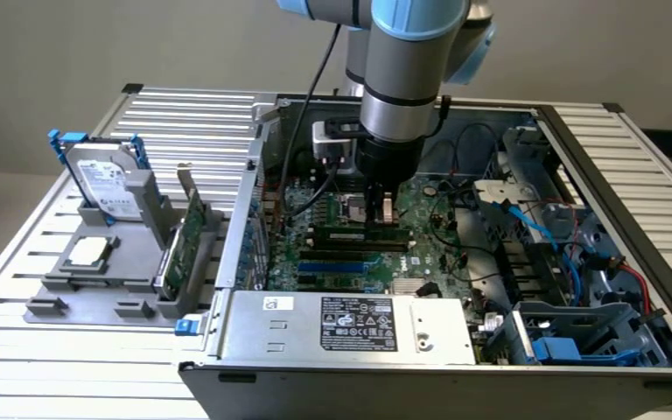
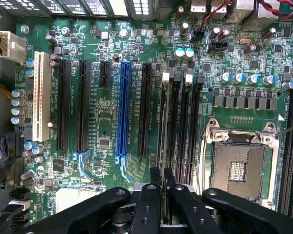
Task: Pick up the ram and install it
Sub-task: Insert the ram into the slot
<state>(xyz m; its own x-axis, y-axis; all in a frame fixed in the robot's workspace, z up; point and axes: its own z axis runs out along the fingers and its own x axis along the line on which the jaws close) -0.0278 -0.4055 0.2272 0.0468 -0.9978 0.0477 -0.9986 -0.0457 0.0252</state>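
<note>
My gripper (image 2: 163,179), jaws nearly closed, pinches the ram (image 1: 360,234) by its top edge. Ram hangs straight below me, long axis parallel w/ the black memory slots (image 2: 191,126). Can't tell if it's seated.

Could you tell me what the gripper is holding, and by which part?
The gripper seems to pinch the memory stick by its top edge.
</note>
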